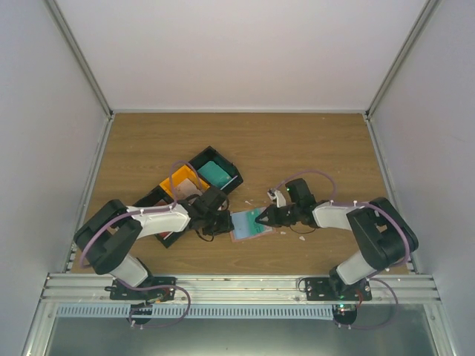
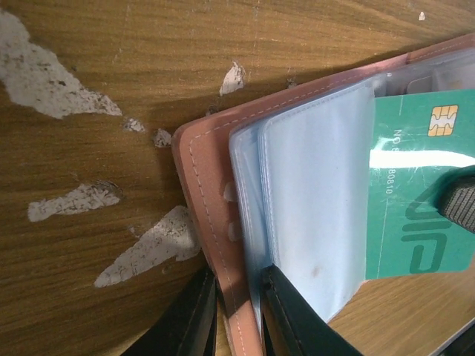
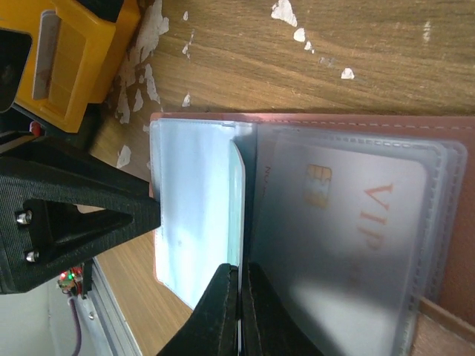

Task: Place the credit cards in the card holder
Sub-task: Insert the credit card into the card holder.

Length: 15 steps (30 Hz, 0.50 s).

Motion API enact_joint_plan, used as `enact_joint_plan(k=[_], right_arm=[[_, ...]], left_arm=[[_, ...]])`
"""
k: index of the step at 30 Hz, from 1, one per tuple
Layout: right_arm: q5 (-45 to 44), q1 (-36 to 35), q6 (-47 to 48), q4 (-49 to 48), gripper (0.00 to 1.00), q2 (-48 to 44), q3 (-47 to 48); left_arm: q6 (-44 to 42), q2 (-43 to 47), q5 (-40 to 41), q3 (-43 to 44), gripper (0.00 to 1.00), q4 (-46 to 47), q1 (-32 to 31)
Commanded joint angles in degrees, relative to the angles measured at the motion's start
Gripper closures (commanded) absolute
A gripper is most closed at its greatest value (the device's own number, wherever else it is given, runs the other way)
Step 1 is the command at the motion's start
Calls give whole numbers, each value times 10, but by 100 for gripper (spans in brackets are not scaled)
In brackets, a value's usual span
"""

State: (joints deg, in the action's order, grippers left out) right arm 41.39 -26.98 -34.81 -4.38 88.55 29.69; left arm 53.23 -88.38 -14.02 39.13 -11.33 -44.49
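A flat salmon-pink, leather-like card holder (image 1: pixel 241 231) lies open on the wooden table (image 1: pixel 319 156) between the two arms, its clear plastic sleeves fanned upward. The left gripper (image 2: pixel 237 326) has its fingers (image 2: pixel 185 319) partly open and closing around the holder's stitched near edge, cover and sleeves between them. The right gripper (image 3: pixel 239 311) meets it from the opposite side, fingers almost together on the thin edge of a teal-green plastic card with a gold chip (image 2: pixel 404 245), which sits partly inside one sleeve. A pale card lettered VIP (image 3: pixel 364 222) shows through another sleeve. White flecks (image 2: pixel 52 81) mark the wood around the holder. Behind the left arm stand an orange plastic bin (image 3: pixel 82 59) and a black plastic bin (image 1: pixel 199 159) containing a teal rectangular item (image 1: pixel 215 173).
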Motion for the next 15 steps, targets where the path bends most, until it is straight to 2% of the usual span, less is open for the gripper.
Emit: enact_joint_plan(k=[1,15], right_arm=[[10,-2,-22,-25,97,21,-6],[31,-6,-41,-58,91,58,-12]], left_arm=[[-9,-21,2,4,80,11,-12],[-5,-32,1,5,82,16,-20]])
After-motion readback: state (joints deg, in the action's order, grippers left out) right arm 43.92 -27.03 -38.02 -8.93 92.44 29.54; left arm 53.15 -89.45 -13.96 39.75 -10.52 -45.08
